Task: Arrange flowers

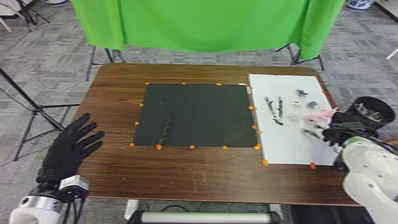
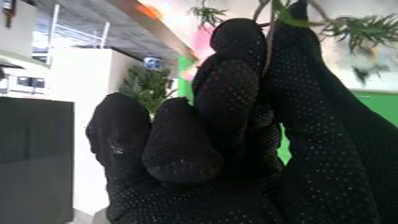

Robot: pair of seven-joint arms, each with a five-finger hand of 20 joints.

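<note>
Head view has the work at the picking stage, by the look of it: 1 green stem [image 1: 165, 131] lies on the dark mat [image 1: 200, 110], near its near left corner, and the rest is still to be set out. The right hand [image 1: 338, 133] is at the right edge of the white sheet [image 1: 284, 145], just beside the bucket [image 1: 391, 107]. In the right wrist view its fingers are bent and close together, and a thin brown twig [image 2: 270, 42] runs up between 2 of them, apparently pinched. The left hand [image 1: 69, 150] is open, fingers spread, beside the table's left edge and holding nothing. The next move probably calls for drawing the twig clear of its neighbours, then taking it over to the mat without letting it turn; a slim, woody stem could roll in slick fabric fingers. On the sheet are 2 long dark sprays [image 1: 280, 111], narrow and ragged, and a pink flower [image 1: 321, 115], soft and fluffy. Close to the fingers, the needle leaves [image 2: 362, 30] look stiff and bristly, likely to snag. The glove is black knit with pale dots, the mat flat and matt, the table [image 1: 178, 175] brown wood with visible grain.
</note>
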